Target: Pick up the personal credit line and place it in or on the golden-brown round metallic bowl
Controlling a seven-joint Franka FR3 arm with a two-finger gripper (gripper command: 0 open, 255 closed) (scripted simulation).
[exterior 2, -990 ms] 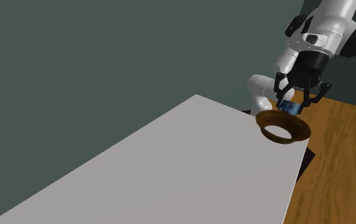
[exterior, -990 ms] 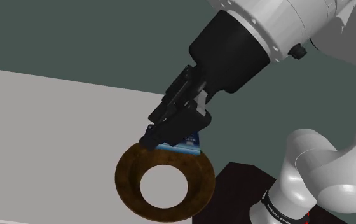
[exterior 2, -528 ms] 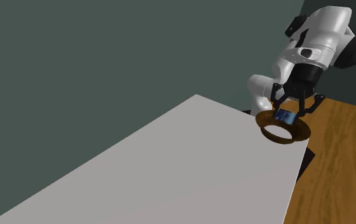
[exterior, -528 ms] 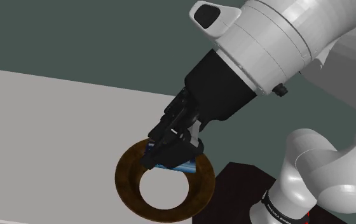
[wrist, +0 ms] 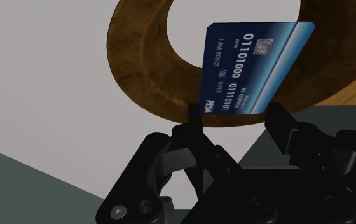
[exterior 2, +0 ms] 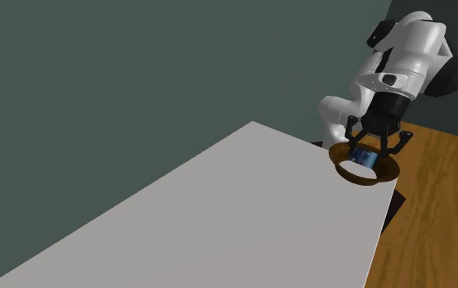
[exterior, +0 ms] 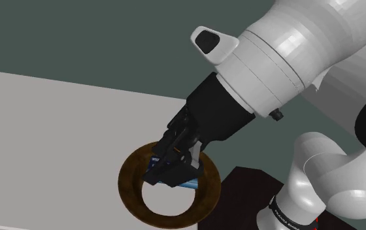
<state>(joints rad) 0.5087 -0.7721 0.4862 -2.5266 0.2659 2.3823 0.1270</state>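
Black hand (wrist: 234,113) angles steeply down over the brown bowl (exterior: 131,189); it clasps the blue card (wrist: 250,63) (tilted).

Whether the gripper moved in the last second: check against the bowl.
Yes. Shoulder view: the gripper, with the blue credit card, came down from the far rim of the brown bowl to over its opening.

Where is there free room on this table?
The white table is bare everywhere beyond the bowl. Only that corner is crowded: the end effector holds a card there.
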